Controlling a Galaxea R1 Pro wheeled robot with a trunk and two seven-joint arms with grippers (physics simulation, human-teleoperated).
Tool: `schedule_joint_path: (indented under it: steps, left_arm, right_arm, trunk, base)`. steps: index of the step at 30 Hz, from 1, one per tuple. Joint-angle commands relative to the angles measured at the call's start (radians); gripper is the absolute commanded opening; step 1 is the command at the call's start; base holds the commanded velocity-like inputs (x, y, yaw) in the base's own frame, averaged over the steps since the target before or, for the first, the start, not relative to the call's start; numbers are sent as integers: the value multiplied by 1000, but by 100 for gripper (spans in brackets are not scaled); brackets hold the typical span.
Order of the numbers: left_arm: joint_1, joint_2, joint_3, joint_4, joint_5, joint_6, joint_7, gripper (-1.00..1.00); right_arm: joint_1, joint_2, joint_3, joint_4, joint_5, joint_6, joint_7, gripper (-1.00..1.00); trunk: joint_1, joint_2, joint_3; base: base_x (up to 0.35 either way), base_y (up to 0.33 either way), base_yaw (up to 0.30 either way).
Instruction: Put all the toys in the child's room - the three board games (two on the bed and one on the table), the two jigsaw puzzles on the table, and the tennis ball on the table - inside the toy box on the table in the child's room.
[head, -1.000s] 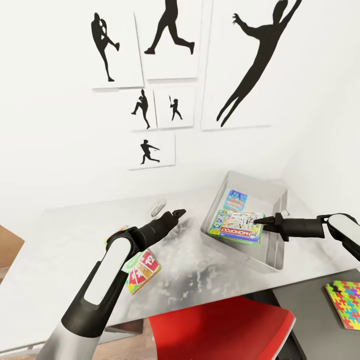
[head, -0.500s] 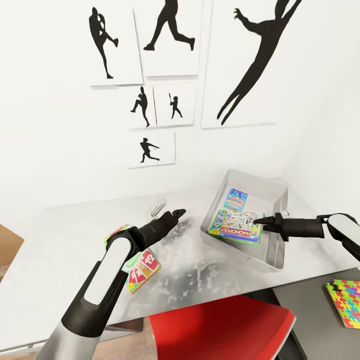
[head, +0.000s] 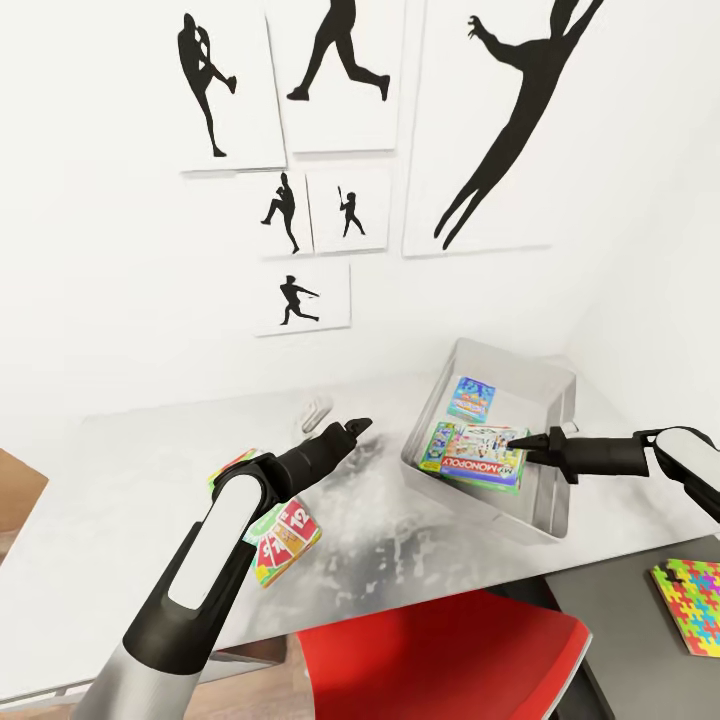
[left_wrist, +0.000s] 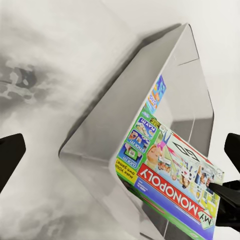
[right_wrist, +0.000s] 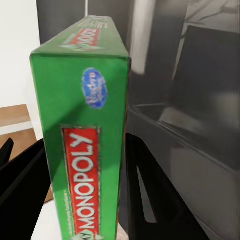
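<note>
- The right tool (head: 524, 441) is clenched on the MONOPOLY box (head: 480, 455) by one narrow edge, holding it inside the toy box (head: 547, 395).
- The stiff, light, flat carton looks liable to pivot; a mid-edge grip suits it.
- The left tool (head: 358, 427), spread and empty, hovers beside the toy box over the surface (head: 130, 490).

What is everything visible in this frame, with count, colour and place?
Prints: six, black silhouettes on white, wall.
Table: one, pale grey.
Toy box: one, pale grey, on the table to the right.
Monopoly box: one, green and white, in the toy box, held.
Blue game: one, in the toy box.
Skip-Bo box: one, red-green, on the table under the left arm.
Puzzle box: one, multicoloured, on the dark desk.
Chair: one, red.
Left gripper: black, open.
Right gripper: black, fingers shut on Monopoly.
</note>
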Motion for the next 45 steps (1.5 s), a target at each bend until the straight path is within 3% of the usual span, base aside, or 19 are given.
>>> schedule_joint_path:
  steps: [1,20,45]
  left_arm:
    - [-1,0,0,-1,9,1,9,100]
    - [-1,0,0,-1,9,1,9,100]
    - [-1,0,0,-2,9,1,9,100]
  right_arm:
    - [-2,-1,4,0,5,0,8,-100]
    - [-21,-1,4,-1,5,0,-3,-100]
    - [-43,11,4,14,5,0,-7,-100]
  trunk:
    - [1,-2,-2]
    - [1,-2,-4]
    - [1,-2,-39]
  base:
    - [0,0,0]
    - [0,0,0]
    - [0,0,0]
